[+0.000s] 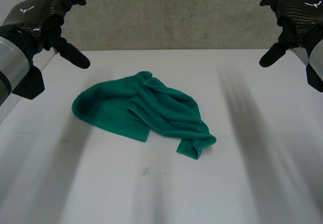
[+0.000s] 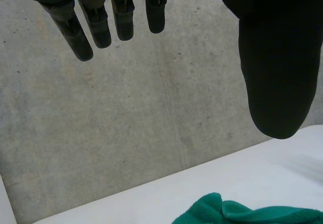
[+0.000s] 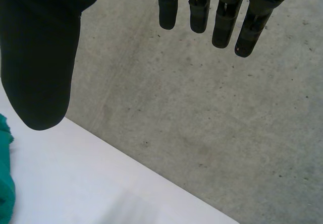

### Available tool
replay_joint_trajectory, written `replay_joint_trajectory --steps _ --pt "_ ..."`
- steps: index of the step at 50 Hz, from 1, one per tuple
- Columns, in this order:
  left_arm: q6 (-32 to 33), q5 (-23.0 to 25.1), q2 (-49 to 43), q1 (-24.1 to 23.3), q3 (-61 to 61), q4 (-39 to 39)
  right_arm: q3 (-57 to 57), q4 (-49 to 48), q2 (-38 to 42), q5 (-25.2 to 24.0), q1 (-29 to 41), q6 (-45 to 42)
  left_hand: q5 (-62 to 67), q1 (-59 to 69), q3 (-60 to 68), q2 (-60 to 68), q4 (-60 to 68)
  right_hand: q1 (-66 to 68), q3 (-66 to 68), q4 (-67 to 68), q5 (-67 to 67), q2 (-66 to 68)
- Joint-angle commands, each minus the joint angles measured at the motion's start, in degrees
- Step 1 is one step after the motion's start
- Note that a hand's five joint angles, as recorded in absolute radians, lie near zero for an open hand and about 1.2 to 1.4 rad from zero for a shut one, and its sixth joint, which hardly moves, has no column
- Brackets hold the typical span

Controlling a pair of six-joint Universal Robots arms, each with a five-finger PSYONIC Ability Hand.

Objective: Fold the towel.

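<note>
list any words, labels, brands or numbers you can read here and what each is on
No word or number can be read.
A small white mark on the back of the left hand: too small to read.
A similar one on the back of the right hand: too small to read.
The green towel: no tag or print shows.

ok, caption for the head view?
Crumpled green towel on white table; left hand and right hand hover open, clear of it.
</note>
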Motion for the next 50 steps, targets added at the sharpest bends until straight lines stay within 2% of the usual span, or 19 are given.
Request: replay_joint_trajectory --steps 1,7,14,16,18,19,22,27,30,34,39,42,43,46,47,50 --pt "0.1 0.0 -0.2 0.0 -0.1 0.1 0.3 0.0 0.0 -0.7 0.0 -0.1 -2.8 -2.4 -2.5 -4.3 -1.9 0.2 -2.2 -3.3 -3.3 -2.9" --pt "0.2 0.0 -1.4 0.0 0.0 0.3 0.3 -0.1 0.0 -1.0 0.0 -0.3 -2.8 -2.4 -2.5 -4.3 -1.9 0.2 -2.2 -3.3 -3.3 -2.9" --pt "0.4 -0.2 -6.2 0.1 0.3 2.1 0.6 0.9 0.9 -6.3 0.1 -1.7 -2.7 -2.3 -2.3 -4.1 -1.7 0.2 -2.2 -3.3 -3.3 -2.9" --pt "0.8 -0.1 -7.0 0.1 0.3 2.2 1.8 2.5 1.8 -9.9 0.3 -5.9 -2.3 -1.9 -2.0 -3.8 -1.4 0.2 -2.2 -3.3 -3.3 -2.9" --pt "1.2 -0.2 -7.8 0.0 0.1 2.2 2.1 3.3 2.0 -10.8 0.4 -7.4 -1.7 -1.3 -1.3 -3.1 -0.7 0.2 -2.2 -3.3 -3.3 -2.9" --pt "1.5 -0.2 -8.2 0.0 0.0 2.2 3.2 5.3 3.3 -12.3 1.0 -11.5 -1.5 -1.1 -1.1 -3.0 -0.6 0.3 -2.1 -3.3 -3.2 -2.8" --pt "2.4 -0.8 -10.9 -0.6 -0.3 2.1 3.4 6.9 5.9 -12.6 2.8 -14.0 -1.2 -0.8 -0.8 -2.6 -0.2 4.2 1.8 0.6 0.6 1.1" --pt "2.4 -2.0 -16.2 -3.1 -1.0 3.2 2.9 7.2 15.1 -11.5 8.6 -11.3 -1.0 -0.6 -0.6 -2.5 -0.1 4.3 2.0 0.8 0.8 1.2" --pt "2.9 -3.2 -20.7 -5.0 -0.9 5.9 2.9 7.1 17.5 -11.1 9.1 -8.5 0.0 0.4 0.4 -1.5 1.0 4.3 2.0 0.8 0.8 1.2" --pt "3.0 -3.7 -26.0 -6.2 -0.1 9.5 1.9 5.9 23.2 -10.5 9.1 0.4 2.7 3.1 3.1 1.2 3.6 8.5 6.2 5.0 5.0 5.4" --pt "2.8 -3.8 -31.9 -6.4 2.1 11.3 0.5 1.8 28.6 -10.2 9.4 5.8 3.7 4.1 4.1 2.2 4.7 20.8 18.4 17.2 17.3 17.7" --pt "2.2 -3.9 -33.9 -6.7 3.3 11.2 -0.4 0.5 30.5 -10.0 9.6 6.0 3.6 4.0 3.9 2.1 4.5 23.2 20.8 19.6 19.6 20.1" --pt "2.1 -3.9 -34.2 -6.8 3.4 11.2 -1.9 -0.9 33.6 -8.7 9.8 6.1 3.7 4.1 4.1 2.2 4.7 26.3 24.0 22.8 22.8 23.3" --pt "2.0 -4.0 -34.2 -6.8 3.2 11.2 -3.8 -1.8 36.0 -5.9 9.8 6.1 3.6 4.0 3.9 2.1 4.5 30.4 28.0 26.8 26.9 27.3" --pt "1.9 -4.1 -34.0 -6.8 3.1 11.2 -4.8 -2.0 37.2 -3.4 9.9 5.6 3.6 4.0 3.9 2.1 4.5 34.9 32.5 31.4 31.4 31.8" --pt "1.6 -4.1 -33.3 -6.9 2.5 11.2 -6.2 -2.3 38.0 -0.2 9.9 5.3 3.2 3.6 3.6 1.7 4.1 53.9 51.5 50.3 50.4 50.8"
